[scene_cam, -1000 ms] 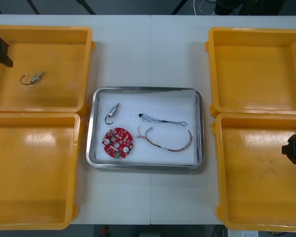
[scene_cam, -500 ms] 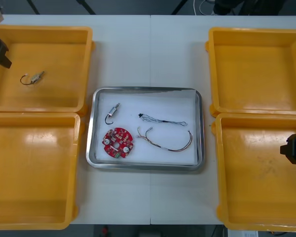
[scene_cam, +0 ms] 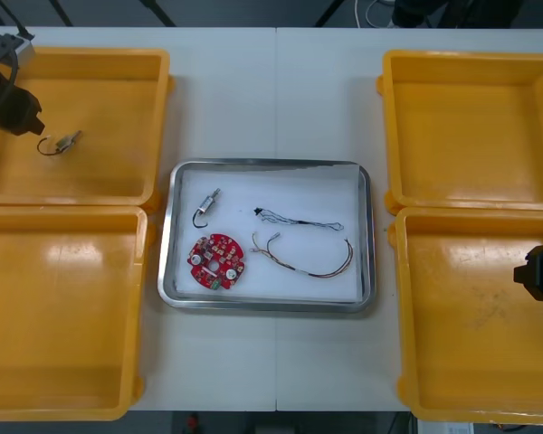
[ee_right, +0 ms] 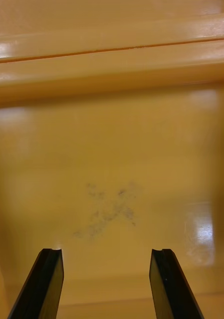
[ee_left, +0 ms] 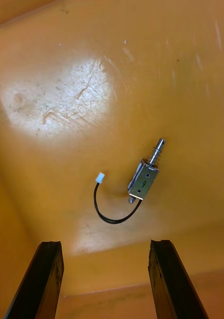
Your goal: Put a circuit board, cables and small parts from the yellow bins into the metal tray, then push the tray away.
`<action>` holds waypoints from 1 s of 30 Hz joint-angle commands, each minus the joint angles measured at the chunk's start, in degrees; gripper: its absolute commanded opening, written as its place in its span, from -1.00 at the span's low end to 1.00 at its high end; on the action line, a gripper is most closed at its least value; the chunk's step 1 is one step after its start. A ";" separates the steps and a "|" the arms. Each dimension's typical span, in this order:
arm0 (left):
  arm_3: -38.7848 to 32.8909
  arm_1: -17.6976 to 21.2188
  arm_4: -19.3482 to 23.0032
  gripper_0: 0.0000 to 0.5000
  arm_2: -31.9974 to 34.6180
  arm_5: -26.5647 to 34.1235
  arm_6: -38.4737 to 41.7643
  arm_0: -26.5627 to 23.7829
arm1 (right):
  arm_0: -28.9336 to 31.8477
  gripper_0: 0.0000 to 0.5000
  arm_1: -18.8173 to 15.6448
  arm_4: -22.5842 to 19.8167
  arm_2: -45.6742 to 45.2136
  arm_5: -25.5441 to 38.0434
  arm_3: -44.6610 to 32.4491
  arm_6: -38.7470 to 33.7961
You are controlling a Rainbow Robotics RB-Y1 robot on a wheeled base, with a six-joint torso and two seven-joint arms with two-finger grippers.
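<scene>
In the far left yellow bin [scene_cam: 118, 63] lies a small metal part [scene_cam: 67, 140] with a short black lead; the left wrist view shows this part [ee_left: 144, 180] beyond my fingers. My left gripper [scene_cam: 23, 117] hovers open over that bin, just left of the part, open [ee_left: 104, 284]. The metal tray [scene_cam: 174, 271], white inside, holds a round red circuit board [scene_cam: 216, 262], another small metal part [scene_cam: 206, 207], a blue and white cable [scene_cam: 299, 220] and a red and yellow cable [scene_cam: 312, 262]. My right gripper [scene_cam: 538, 274] waits over the near right bin, open [ee_right: 107, 284].
The near left bin [scene_cam: 63, 316], far right bin [scene_cam: 471, 127] and near right bin [scene_cam: 471, 325] hold nothing that I can see. Bare table lies beyond the tray [scene_cam: 271, 90] and in front of it.
My left gripper has moved in from the view's left edge toward the small metal part in the far left bin. The right arm has stayed put.
</scene>
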 commanded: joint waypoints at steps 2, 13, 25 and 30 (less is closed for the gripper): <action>2.98 -2.70 0.49 1.00 -0.12 -3.36 -10.52 -0.30 | 1.02 1.00 0.00 -0.11 0.14 0.18 -0.58 -1.53; 3.33 -3.22 1.64 1.00 -7.85 -10.83 -10.17 -0.04 | 1.02 1.00 0.00 1.30 0.40 0.18 -0.67 -1.80; 6.67 -5.42 1.11 1.00 -7.94 -13.82 -10.61 -0.13 | 1.02 1.00 0.00 1.56 1.02 0.18 -0.67 -2.76; 7.64 -6.12 1.02 1.00 -9.52 -16.10 -10.52 -0.04 | 1.02 1.00 0.00 1.48 1.20 0.18 -0.67 -3.11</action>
